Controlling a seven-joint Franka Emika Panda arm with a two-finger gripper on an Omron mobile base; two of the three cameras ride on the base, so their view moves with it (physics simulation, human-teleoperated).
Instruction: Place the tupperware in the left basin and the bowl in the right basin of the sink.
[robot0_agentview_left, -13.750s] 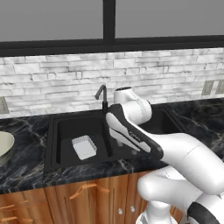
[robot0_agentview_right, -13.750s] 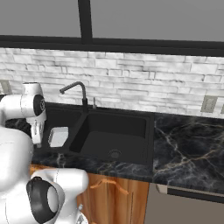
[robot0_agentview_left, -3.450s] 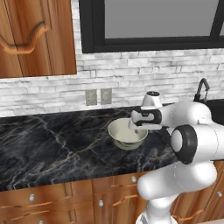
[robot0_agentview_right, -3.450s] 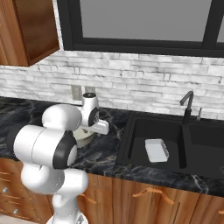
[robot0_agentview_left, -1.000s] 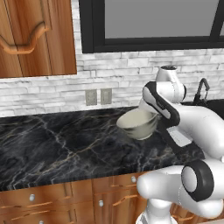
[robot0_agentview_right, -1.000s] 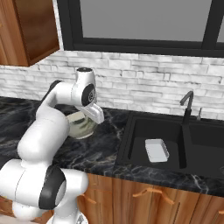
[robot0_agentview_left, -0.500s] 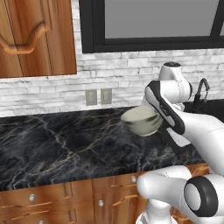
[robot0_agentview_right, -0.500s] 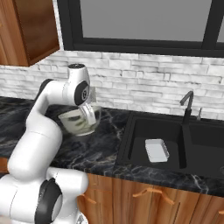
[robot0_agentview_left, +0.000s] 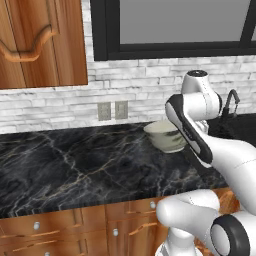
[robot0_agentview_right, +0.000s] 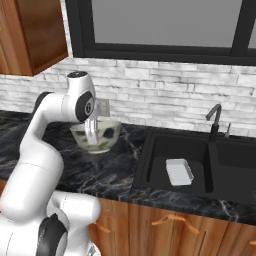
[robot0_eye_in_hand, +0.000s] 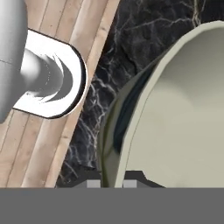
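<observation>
Above the counter (robot0_agentview_right: 115, 165), the tool (robot0_agentview_right: 91, 141) is clamped on the bowl's (robot0_agentview_right: 102, 134) rim, bowl hanging below.

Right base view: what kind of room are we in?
A rendered home kitchen, by the look of it. A black marble counter holds a matte-black double sink with a gooseneck faucet, wooden cabinets hang above, and a window sits over a white brick backsplash.

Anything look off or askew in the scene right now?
Nothing stands out. The bowl is pinched by its rim in the gripper above the counter, and the tupperware lies flat in the left basin. No spills or damage.
</observation>
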